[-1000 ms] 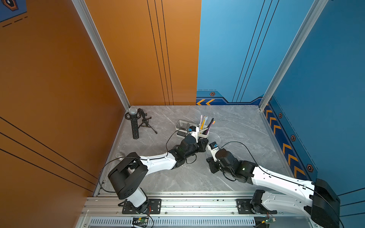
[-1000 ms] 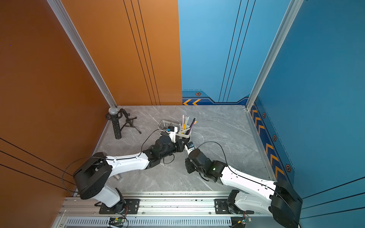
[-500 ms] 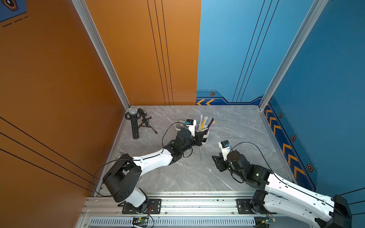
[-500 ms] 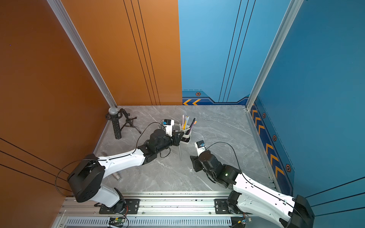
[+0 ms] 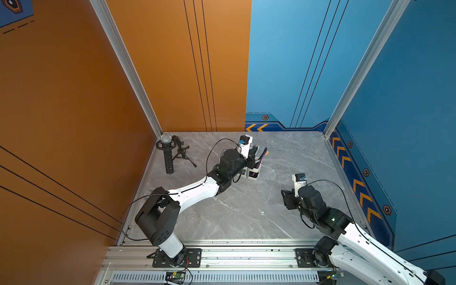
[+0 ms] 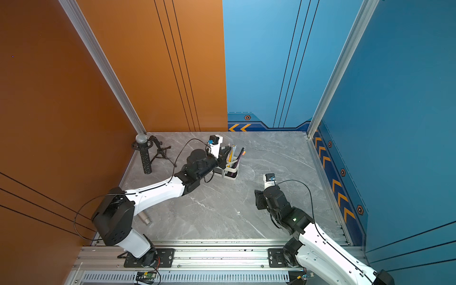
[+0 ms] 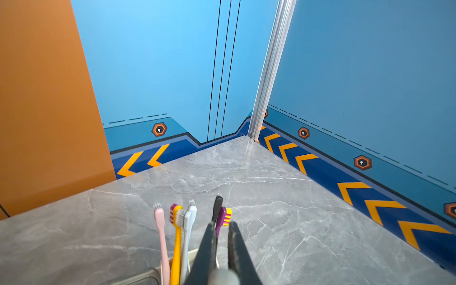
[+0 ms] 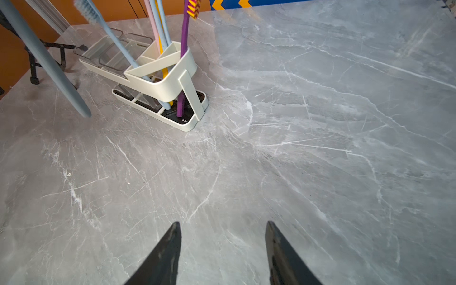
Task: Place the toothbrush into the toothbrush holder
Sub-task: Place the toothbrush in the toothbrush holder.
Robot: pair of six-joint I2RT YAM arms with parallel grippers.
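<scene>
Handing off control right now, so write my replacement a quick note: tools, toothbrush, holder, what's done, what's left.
Left tool: shut on the toothbrush, head up, handle end outside the holder.
Right tool: open, empty, above the table.
Holder: upright, other brushes standing in it.
Done: toothbrush picked up.
Left: lower it into the holder, then release.

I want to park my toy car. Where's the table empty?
Bare marble between toothbrush holder and right claw, and along the chevron wall. Crowded: left claw holding a grey toothbrush at the holder, and the microphone stand.
</scene>
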